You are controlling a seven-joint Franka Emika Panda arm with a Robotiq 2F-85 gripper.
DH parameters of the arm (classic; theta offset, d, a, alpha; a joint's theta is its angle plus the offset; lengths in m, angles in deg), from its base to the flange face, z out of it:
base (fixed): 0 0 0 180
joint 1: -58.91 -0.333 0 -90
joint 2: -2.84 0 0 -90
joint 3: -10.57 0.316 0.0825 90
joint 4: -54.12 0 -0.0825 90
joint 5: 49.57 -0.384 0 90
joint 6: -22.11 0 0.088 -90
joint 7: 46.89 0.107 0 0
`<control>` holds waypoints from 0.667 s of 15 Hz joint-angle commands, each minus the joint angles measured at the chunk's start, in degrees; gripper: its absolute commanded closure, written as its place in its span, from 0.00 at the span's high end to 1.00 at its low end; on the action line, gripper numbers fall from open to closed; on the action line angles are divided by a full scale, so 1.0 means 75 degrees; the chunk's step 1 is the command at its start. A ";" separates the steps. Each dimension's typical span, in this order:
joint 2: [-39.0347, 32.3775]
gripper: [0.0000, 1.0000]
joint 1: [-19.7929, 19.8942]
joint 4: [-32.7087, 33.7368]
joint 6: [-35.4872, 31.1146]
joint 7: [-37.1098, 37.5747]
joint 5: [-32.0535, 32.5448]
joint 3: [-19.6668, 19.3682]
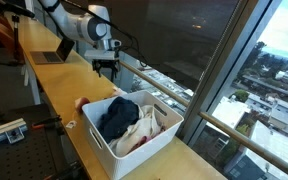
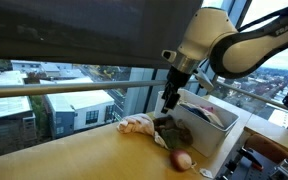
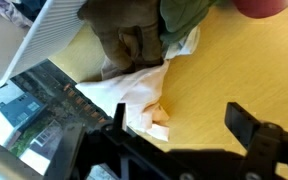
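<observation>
This looks like an office or lab high in a tower. A long wooden counter point(image 1: 56, 95) runs beneath the jaws beside tall windows point(image 1: 199, 45), city rooftops point(image 1: 276, 110) lie far below, and a laptop point(image 1: 52, 55) sits behind the jaws.

Honey-yellow wooden table top point(image 3: 224, 70), faint grain. The white plastic laundry basket point(image 1: 149, 148) has a dark navy cloth point(image 1: 119, 117) in it. Beside the basket: olive-brown crumpled garment point(image 3: 134, 40), plain white rag point(image 3: 134, 95), and a pinkish-red round blob point(image 2: 182, 158), I think, it's blurry. Matte black gripper point(image 1: 106, 70).
</observation>
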 commanded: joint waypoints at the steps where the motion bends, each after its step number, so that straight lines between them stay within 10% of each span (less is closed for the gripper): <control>1: -0.1222 1.00 0.0102 0.1189 -0.0091 -0.0318 0.0099 -0.0264; 10: -0.3129 1.00 0.0441 0.3316 0.0193 -0.0726 -0.0602 -0.0109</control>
